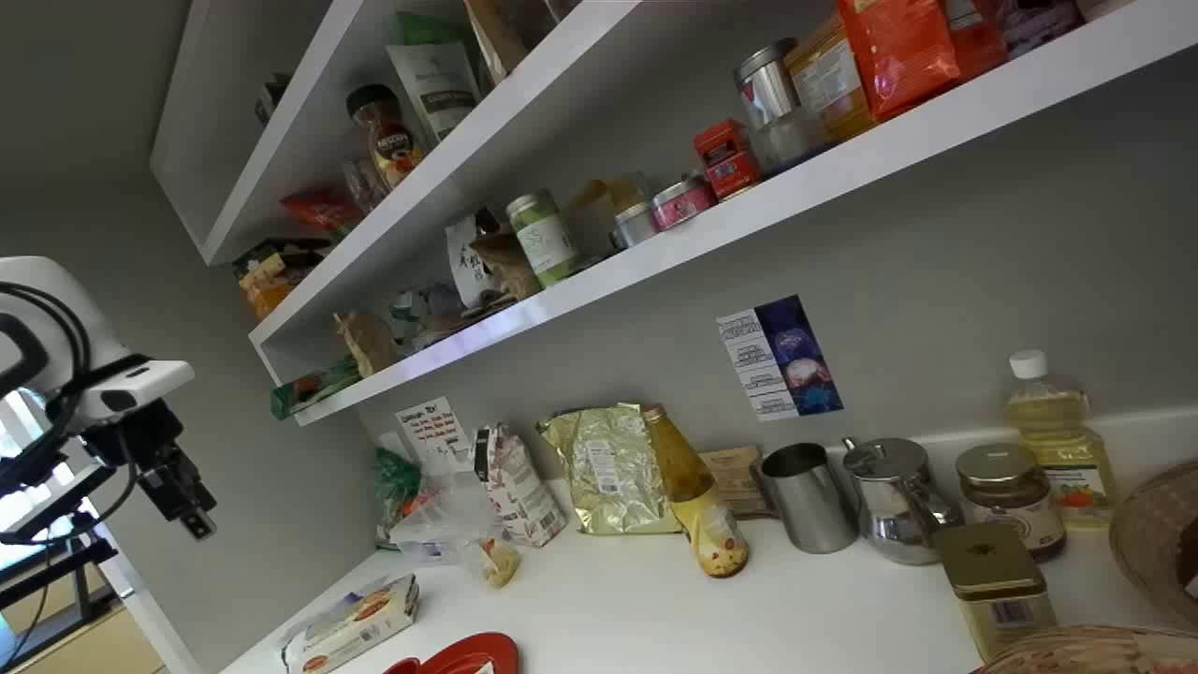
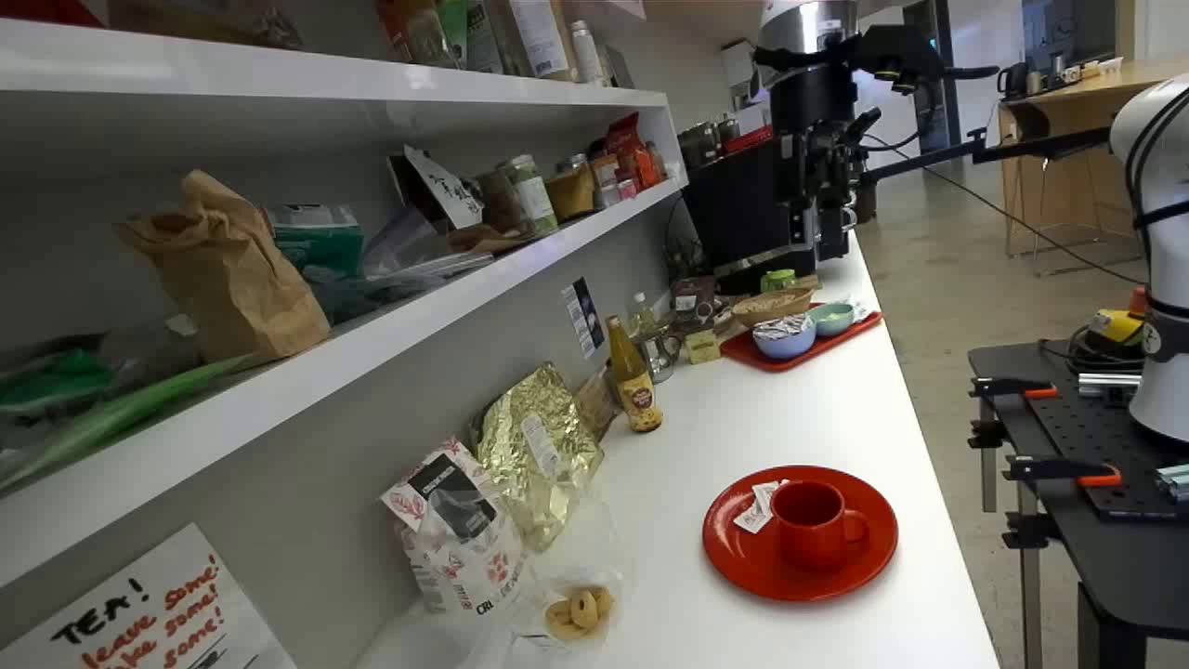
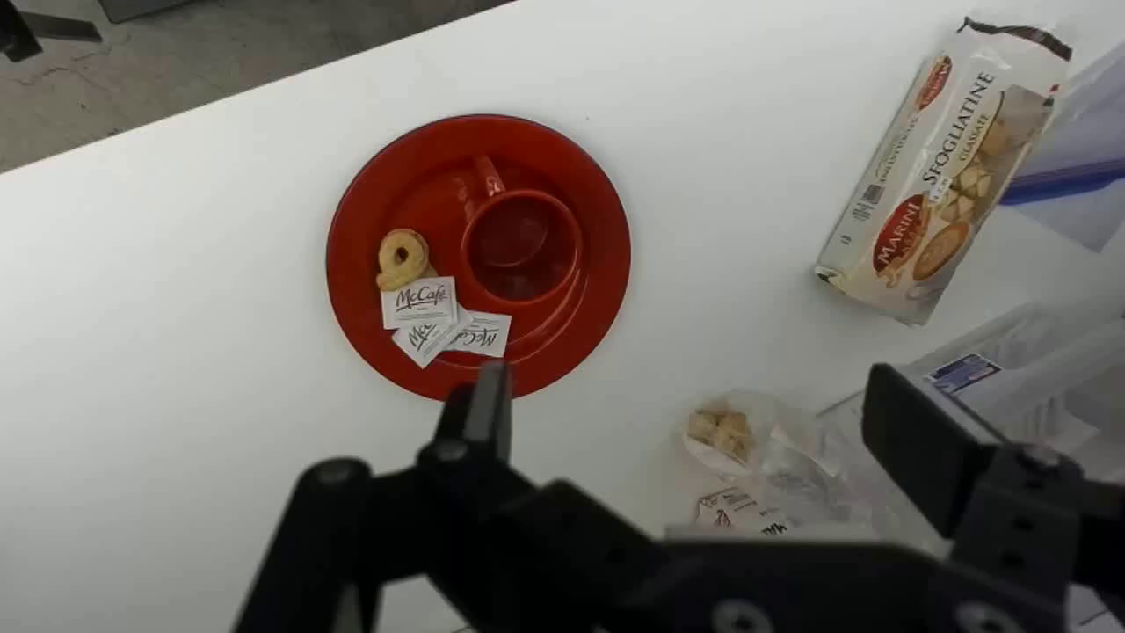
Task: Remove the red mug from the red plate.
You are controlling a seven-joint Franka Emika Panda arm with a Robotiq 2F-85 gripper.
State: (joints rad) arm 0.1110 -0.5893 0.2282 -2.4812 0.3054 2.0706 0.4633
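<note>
The red mug [image 3: 521, 246] stands upright on the red plate [image 3: 606, 229], with its handle pointing to the upper left in the wrist view. White McCafé packets [image 3: 420, 303] and a ring biscuit [image 3: 402, 255] lie on the plate beside it. The mug [image 2: 808, 525] and the plate [image 2: 729, 557] also show in an exterior view. Only part of the plate [image 1: 487, 646] shows at the bottom edge of an exterior view. My gripper [image 3: 690, 374] is open and empty, with its fingers wide apart. The gripper [image 2: 817, 243] is well above the counter, also in an exterior view [image 1: 198, 526].
A Sfogliatine packet [image 3: 949, 176], a clear bag with biscuits [image 2: 581, 613], a gold foil bag [image 2: 539, 455] and a bottle [image 2: 634, 376] are on the counter. A red tray with bowls [image 2: 780, 364] is farther along. A white shelf [image 1: 749, 220] juts out above.
</note>
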